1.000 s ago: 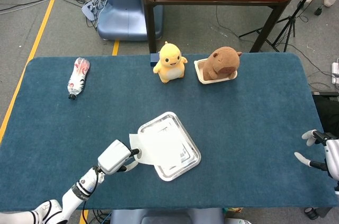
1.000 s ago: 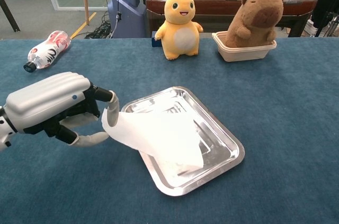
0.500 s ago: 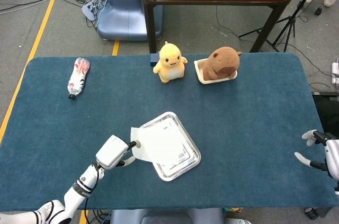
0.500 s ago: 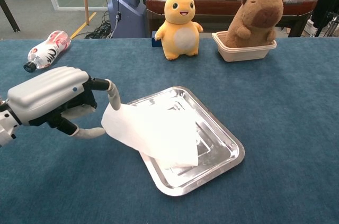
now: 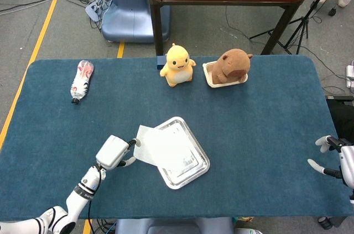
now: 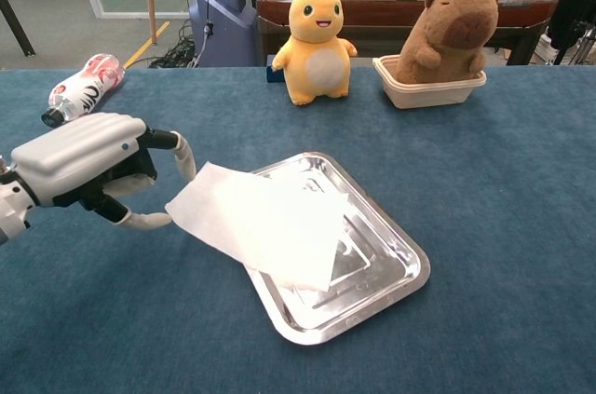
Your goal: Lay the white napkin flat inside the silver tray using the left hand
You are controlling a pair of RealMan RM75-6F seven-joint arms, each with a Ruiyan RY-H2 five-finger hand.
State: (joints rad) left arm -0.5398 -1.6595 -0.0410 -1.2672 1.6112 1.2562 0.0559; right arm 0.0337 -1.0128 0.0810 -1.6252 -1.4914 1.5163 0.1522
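Observation:
The white napkin (image 5: 161, 146) (image 6: 256, 222) is spread over the left half of the silver tray (image 5: 198, 166) (image 6: 396, 275), and its left part sticks out past the tray's rim above the cloth. My left hand (image 5: 113, 152) (image 6: 88, 169) is just left of the tray and pinches the napkin's left edge between a finger and the thumb. My right hand (image 5: 332, 159) hangs at the table's right edge in the head view, fingers apart and holding nothing. The chest view does not show it.
A yellow plush toy (image 5: 177, 65) (image 6: 315, 33) and a brown capybara plush in a beige tub (image 5: 228, 67) (image 6: 438, 40) stand at the back. A plastic bottle (image 5: 81, 81) (image 6: 82, 87) lies at the far left. The table is covered in blue cloth (image 5: 265, 123).
My left hand has drawn back to the left with the napkin's edge. The napkin has unfolded from a bunched fold into a flatter sheet over the tray. The right hand has not moved.

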